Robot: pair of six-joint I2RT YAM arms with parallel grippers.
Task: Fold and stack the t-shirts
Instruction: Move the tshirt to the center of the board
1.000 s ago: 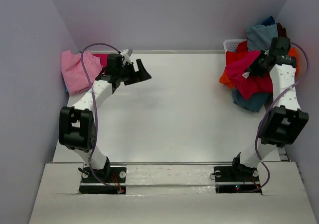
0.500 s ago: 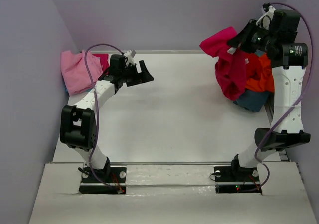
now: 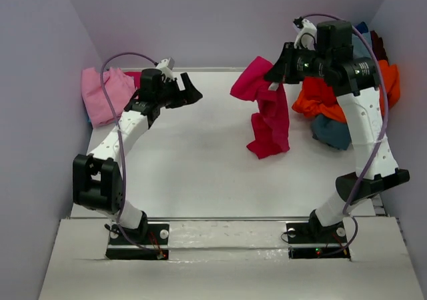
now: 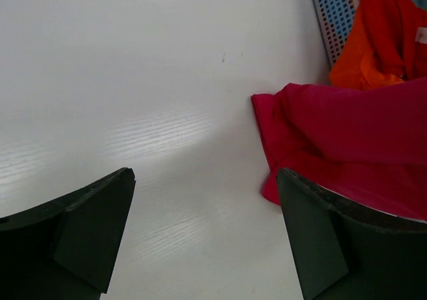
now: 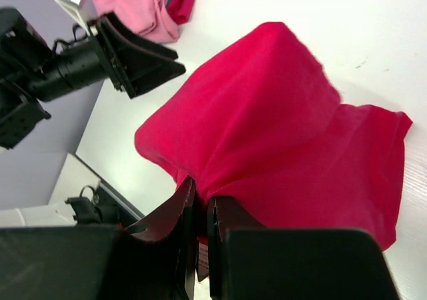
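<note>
The pile (image 3: 333,103) of tees at the far right is half hidden behind my right arm (image 3: 363,123). The basket (image 4: 335,13) beneath it shows only a corner. My right gripper (image 5: 200,193) is clamped on a fold of the crimson tee (image 3: 270,123). The tee hangs below the gripper, its lower end down at the table (image 3: 200,167). My left gripper (image 3: 180,90) hovers wide open, well apart from the tee, holding nothing.
</note>
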